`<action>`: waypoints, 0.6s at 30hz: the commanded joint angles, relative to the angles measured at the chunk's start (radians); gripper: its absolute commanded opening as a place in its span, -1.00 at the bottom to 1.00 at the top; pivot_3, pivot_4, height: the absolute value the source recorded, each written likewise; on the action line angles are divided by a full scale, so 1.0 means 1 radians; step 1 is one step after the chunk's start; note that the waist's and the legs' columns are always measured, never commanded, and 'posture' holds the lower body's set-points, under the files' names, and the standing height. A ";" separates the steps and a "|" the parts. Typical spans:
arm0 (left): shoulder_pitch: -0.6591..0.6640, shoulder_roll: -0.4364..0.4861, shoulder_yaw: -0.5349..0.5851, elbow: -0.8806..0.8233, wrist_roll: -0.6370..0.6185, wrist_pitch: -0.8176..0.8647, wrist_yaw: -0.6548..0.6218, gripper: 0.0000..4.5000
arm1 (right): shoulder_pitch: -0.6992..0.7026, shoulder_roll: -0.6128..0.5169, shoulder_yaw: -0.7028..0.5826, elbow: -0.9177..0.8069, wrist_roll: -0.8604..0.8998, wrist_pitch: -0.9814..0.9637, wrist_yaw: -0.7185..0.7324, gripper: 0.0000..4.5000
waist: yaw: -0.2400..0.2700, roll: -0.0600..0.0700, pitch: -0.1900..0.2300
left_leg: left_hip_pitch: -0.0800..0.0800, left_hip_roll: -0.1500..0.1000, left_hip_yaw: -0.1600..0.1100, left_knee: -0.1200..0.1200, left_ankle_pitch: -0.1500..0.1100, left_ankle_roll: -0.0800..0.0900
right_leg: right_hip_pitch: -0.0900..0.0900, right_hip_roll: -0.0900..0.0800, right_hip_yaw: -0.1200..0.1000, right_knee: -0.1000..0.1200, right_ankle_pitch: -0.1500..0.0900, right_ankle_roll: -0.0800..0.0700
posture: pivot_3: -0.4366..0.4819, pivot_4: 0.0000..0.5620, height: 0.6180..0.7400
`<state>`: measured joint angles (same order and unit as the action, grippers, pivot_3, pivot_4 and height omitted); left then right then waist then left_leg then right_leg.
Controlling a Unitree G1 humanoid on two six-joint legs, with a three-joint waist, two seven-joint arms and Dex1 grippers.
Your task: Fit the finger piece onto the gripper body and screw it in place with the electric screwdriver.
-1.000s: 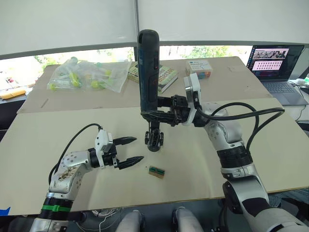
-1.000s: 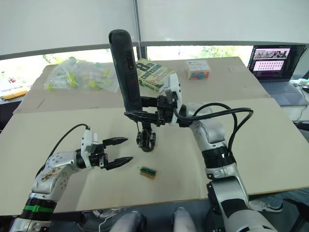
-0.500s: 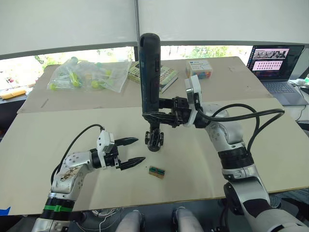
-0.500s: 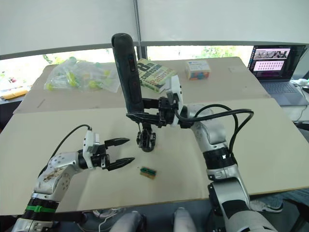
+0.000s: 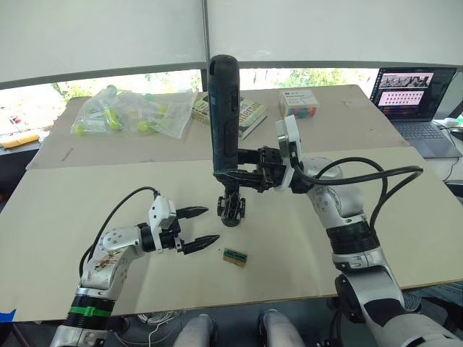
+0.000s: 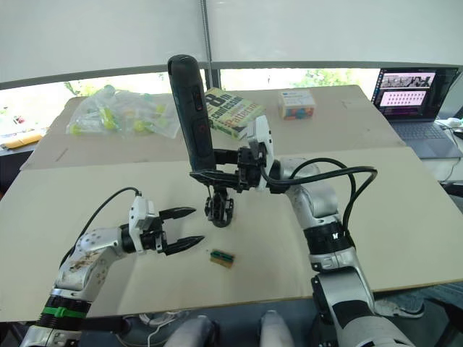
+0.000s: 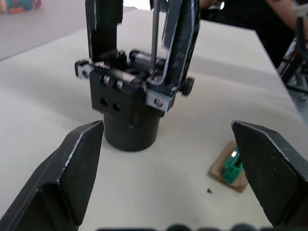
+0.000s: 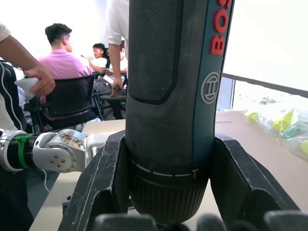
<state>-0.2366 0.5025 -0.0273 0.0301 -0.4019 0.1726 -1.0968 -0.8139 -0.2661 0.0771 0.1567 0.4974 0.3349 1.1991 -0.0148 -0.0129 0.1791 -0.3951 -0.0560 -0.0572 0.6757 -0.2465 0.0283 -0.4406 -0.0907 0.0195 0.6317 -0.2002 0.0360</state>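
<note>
Black on black, your electric screwdriver (image 5: 223, 116) is standing upright over the gripper body (image 5: 232, 207), clamped in the right gripper (image 5: 233, 172); if it tilts, the bit could be slipping off the screw. Beside the gripper body, your left gripper (image 5: 202, 225) is waiting wide apart, holding nothing. Through the left wrist, the bit is meeting the gripper body's top, near the green-and-tan block (image 7: 232, 166).

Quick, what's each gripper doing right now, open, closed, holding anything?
Left gripper: open, holding nothing, beside the gripper body.
Right gripper: closed on the electric screwdriver, held upright over the gripper body.
</note>
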 commanded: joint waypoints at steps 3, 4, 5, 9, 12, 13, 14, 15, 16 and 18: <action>-0.051 -0.016 -0.033 0.055 0.059 -0.039 0.024 1.00 | -0.015 -0.001 0.005 -0.030 -0.001 -0.023 0.007 -0.13 | 0.000 0.000 0.000 | 0.000 0.000 0.000 0.000 0.000 0.000 | 0.000 0.000 0.000 0.000 0.000 0.000 | -0.05 -0.47 1.00; -0.062 -0.022 -0.039 0.066 0.067 -0.043 0.027 1.00 | -0.015 -0.003 0.006 -0.030 -0.003 -0.022 0.007 -0.13 | 0.000 0.000 0.000 | 0.000 0.000 0.000 0.000 0.000 0.000 | 0.000 0.000 0.000 0.000 0.000 0.000 | -0.05 -0.47 1.00; -0.072 -0.027 -0.045 0.076 0.073 -0.046 0.029 1.00 | -0.015 -0.004 0.007 -0.030 -0.003 -0.021 0.007 -0.13 | 0.000 0.000 0.000 | 0.000 0.000 0.000 0.000 0.000 0.000 | 0.000 0.000 0.000 0.000 0.000 0.000 | -0.05 -0.47 1.00; -0.111 -0.053 -0.070 0.105 0.095 -0.045 0.036 1.00 | -0.014 -0.005 0.009 -0.033 -0.002 -0.017 0.007 -0.13 | 0.000 0.000 0.000 | 0.000 0.000 0.000 0.000 0.000 0.000 | 0.000 0.000 0.000 0.000 0.000 0.000 | -0.05 -0.47 1.00; -0.147 -0.078 -0.090 0.140 0.115 -0.046 0.048 1.00 | -0.013 -0.006 0.010 -0.035 0.000 -0.015 0.006 -0.13 | 0.000 0.000 0.000 | 0.000 0.000 0.000 0.000 0.000 0.000 | 0.000 0.000 0.000 0.000 0.000 0.000 | -0.05 -0.47 1.00; -0.158 -0.085 -0.094 0.154 0.121 -0.049 0.052 1.00 | -0.013 -0.006 0.010 -0.035 0.000 -0.015 0.006 -0.13 | 0.000 0.000 0.000 | 0.000 0.000 0.000 0.001 0.000 0.000 | 0.001 0.000 0.000 0.001 0.000 0.000 | -0.05 -0.47 1.00; -0.168 -0.092 -0.097 0.166 0.126 -0.050 0.055 1.00 | -0.013 -0.006 0.011 -0.036 0.000 -0.014 0.005 -0.13 | 0.000 0.000 0.000 | 0.000 0.000 0.000 0.001 0.000 0.000 | 0.000 0.000 0.000 0.001 0.000 0.000 | -0.05 -0.47 1.00; -0.178 -0.097 -0.100 0.179 0.131 -0.051 0.058 1.00 | -0.013 -0.006 0.011 -0.037 0.001 -0.014 0.004 -0.13 | 0.000 0.000 0.000 | 0.000 0.000 0.000 0.001 0.000 0.000 | 0.001 0.000 0.000 0.001 0.000 0.000 | -0.05 -0.47 1.00; -0.185 -0.102 -0.103 0.189 0.135 -0.052 0.060 1.00 | -0.013 -0.006 0.011 -0.038 0.001 -0.013 0.004 -0.13 | 0.000 0.000 0.000 | 0.000 0.000 0.000 0.001 0.000 0.000 | 0.001 0.000 0.000 0.001 0.000 0.000 | -0.05 -0.47 1.00; -0.194 -0.107 -0.107 0.204 0.138 -0.051 0.057 1.00 | -0.012 -0.006 0.012 -0.040 0.001 -0.013 0.003 -0.13 | -0.001 0.000 0.000 | 0.000 0.000 0.000 0.001 0.000 0.000 | 0.000 0.000 0.000 0.001 0.000 0.000 | -0.05 -0.47 1.00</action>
<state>-0.4187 0.3967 -0.1355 0.2357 -0.2715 0.1413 -1.0385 -0.8141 -0.2684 0.0871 0.1493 0.4937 0.3338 1.1979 -0.0157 -0.0131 0.1790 -0.3949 -0.0562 -0.0571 0.6763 -0.2464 0.0283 -0.4402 -0.0905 0.0193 0.6323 -0.2001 0.0362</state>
